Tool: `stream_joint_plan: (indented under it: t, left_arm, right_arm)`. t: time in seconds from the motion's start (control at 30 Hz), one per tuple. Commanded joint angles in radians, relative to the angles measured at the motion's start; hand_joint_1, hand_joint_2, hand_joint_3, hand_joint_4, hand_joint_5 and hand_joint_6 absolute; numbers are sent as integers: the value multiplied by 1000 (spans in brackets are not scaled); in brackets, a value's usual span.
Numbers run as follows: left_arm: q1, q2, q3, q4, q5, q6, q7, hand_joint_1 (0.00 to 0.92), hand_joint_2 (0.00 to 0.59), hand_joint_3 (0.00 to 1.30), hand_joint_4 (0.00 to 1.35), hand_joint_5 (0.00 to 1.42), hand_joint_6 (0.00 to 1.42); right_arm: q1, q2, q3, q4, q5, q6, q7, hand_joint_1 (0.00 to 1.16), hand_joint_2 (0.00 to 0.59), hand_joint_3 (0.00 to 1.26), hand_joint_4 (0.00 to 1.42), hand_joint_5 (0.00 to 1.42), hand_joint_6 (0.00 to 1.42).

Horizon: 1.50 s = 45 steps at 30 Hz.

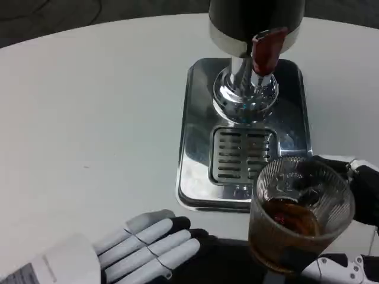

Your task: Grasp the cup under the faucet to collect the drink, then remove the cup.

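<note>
Fingers: right hand (pixel 361 195) wraps the glass (pixel 301 213) from its right side, dark fingers against the ribbed wall and more of the hand below near the base; left hand (pixel 139 248) is held open above the table (pixel 89 106), fingers straight and slightly apart, holding nothing.
Glass position: near the front right of the table, in front of the drip tray (pixel 195 148) and clear of the faucet (pixel 244 89), so it looks already filled and taken away.
Contents: brown drink, roughly the lower half; the level looks slightly tilted.
Handling: clear ribbed glass, likely stiff, breakable and heavier with liquid; ribs should help grip.
Where to hold: around the mid wall, kept upright to avoid spilling.
Drip tray: shiny metal with a slotted grate; whether it is wet I cannot tell.
</note>
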Motion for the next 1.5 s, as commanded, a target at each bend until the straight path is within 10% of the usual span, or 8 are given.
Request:
stream_joint_plan:
  t: [0.03,1.5]
  left_arm:
    - [17,28,19,-2,13,-30,-2,24,95,0,0,0,0]
    - [27,77,212,73,-43,-27,0,37,93,0,0,0,0]
  right_arm:
    - [18,-4,-13,-62,46,3,20,969,120,803,838,1031,971]
    - [-195,26,172,-57,-64,181,42,964,129,803,838,1031,971]
